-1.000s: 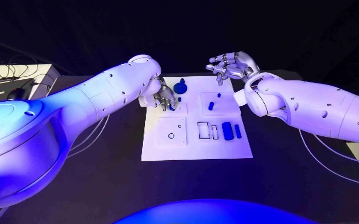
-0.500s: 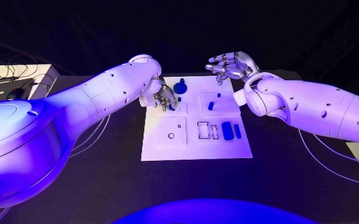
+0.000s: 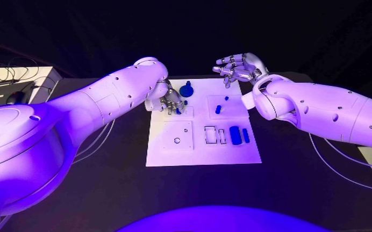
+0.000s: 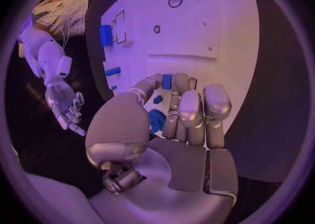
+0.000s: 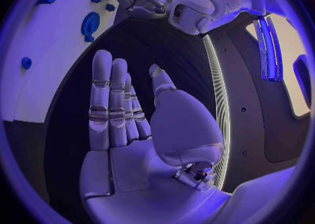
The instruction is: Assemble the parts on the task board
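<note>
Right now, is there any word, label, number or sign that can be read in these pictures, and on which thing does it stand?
None can be read.
The task board carries only outlines of recesses and holes, no letters or numbers.
The blue parts are plain.
The left hand, the right hand and both white arms show no legible marking.

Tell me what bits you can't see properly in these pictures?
- Head view: the silver left hand sits over the white task board's far left corner; whether its fingers pinch the small blue part there is too small to tell.
- Left wrist view: the fingers cover most of the round blue knob part.
- Right wrist view: the open silver right hand blocks the dark background behind it.
</note>
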Controlling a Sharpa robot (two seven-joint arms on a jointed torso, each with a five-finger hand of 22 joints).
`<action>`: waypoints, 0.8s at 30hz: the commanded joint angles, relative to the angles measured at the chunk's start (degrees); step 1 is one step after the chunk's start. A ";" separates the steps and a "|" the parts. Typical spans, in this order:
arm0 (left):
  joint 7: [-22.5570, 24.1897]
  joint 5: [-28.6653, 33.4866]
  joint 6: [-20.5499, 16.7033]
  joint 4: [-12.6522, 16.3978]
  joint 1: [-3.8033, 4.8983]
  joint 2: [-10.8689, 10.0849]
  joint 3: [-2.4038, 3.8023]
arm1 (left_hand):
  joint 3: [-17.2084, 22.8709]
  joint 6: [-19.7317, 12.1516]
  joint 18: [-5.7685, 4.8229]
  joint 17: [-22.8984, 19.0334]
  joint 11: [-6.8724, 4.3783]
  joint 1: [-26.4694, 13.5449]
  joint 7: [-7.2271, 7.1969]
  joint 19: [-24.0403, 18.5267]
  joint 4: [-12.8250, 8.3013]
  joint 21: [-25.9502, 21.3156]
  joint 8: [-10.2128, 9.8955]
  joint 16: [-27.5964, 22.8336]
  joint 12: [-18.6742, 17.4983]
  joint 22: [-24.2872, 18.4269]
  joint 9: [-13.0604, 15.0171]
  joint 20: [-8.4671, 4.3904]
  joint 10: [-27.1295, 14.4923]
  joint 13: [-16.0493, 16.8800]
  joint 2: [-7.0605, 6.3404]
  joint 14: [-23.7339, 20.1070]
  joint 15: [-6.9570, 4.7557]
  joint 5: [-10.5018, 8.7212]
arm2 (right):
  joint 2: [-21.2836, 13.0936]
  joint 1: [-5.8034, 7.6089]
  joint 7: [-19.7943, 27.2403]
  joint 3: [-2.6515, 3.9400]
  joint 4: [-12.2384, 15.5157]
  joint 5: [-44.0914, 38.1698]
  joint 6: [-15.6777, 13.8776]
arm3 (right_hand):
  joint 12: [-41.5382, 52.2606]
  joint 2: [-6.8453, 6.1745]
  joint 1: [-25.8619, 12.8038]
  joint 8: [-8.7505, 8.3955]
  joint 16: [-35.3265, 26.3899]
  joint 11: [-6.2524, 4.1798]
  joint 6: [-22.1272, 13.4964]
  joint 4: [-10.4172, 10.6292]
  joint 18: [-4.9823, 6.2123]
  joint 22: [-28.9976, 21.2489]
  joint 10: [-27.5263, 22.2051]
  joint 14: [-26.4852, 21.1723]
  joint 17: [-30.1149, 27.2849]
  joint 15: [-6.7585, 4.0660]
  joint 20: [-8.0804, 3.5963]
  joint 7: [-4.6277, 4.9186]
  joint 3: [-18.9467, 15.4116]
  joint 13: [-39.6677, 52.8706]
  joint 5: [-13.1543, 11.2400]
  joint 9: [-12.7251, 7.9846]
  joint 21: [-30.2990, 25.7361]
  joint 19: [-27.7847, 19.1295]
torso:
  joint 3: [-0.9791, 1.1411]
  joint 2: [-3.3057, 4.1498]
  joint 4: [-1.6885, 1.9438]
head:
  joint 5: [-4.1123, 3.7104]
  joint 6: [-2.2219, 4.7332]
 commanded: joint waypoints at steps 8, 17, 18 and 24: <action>0.27 0.64 -0.43 0.32 -0.29 0.21 -0.08 | -2.95 4.08 -0.71 0.15 -2.60 2.45 -3.58 0.38 0.88 0.43 -0.32 0.36 -0.34 0.19 -0.25 -0.16 2.60 0.34 2.99 0.06 -0.57 -0.19 | 0.07 0.02 0.39 0.03 0.04 -0.41 0.66 | -0.17 0.00 -0.31 -0.31 0.33 -0.30 -0.16 -0.27 1.09 0.09 -0.02 -0.39 0.03 -0.16 0.00 0.35 0.10 -0.06 0.37 -0.03 0.26 -0.40 | -0.05 0.00 0.07 | 0.06 -0.01; 0.28 0.63 -1.22 0.29 -0.29 0.12 -0.08 | -9.90 4.58 -0.79 0.11 -2.73 1.36 -3.96 0.45 3.67 0.47 -0.31 0.44 -0.14 0.20 -0.45 -0.31 2.58 0.67 2.47 0.06 -0.66 -0.59 | 0.06 0.02 0.40 0.03 0.06 -0.41 0.63 | -0.17 0.00 -0.31 -0.31 0.33 -0.30 -0.16 -0.27 1.09 0.09 -0.02 -0.39 0.03 -0.16 0.00 0.35 0.10 -0.06 0.37 -0.03 0.26 -0.40 | -0.04 0.01 0.06 | 0.07 0.00; 0.27 0.61 -1.20 0.30 -0.29 0.09 -0.08 | -12.87 4.64 -0.80 0.08 -2.85 2.27 -3.97 0.45 4.21 0.46 -0.47 0.43 -0.09 0.19 -0.62 -0.38 2.50 0.74 3.09 0.04 -0.67 -0.52 | 0.05 0.02 0.40 0.03 0.07 -0.41 0.62 | -0.17 0.00 -0.31 -0.31 0.33 -0.30 -0.16 -0.27 1.09 0.09 -0.02 -0.39 0.03 -0.16 0.00 0.35 0.10 -0.06 0.37 -0.03 0.26 -0.40 | -0.03 -0.01 0.05 | 0.08 -0.02; 0.29 0.45 -1.09 0.43 -0.28 -0.10 -0.08 | -18.88 5.02 -0.80 -0.02 -2.76 3.59 -4.04 0.45 5.42 0.43 -0.74 0.42 -0.08 0.17 -1.05 -0.36 2.46 0.78 3.25 0.04 -0.74 -0.61 | 0.00 0.02 0.41 0.03 0.07 -0.41 0.59 | -0.17 0.00 -0.31 -0.31 0.33 -0.30 -0.16 -0.27 1.09 0.09 -0.02 -0.39 0.03 -0.16 0.00 0.35 0.10 -0.06 0.37 -0.03 0.26 -0.40 | -0.04 -0.05 0.02 | 0.11 0.05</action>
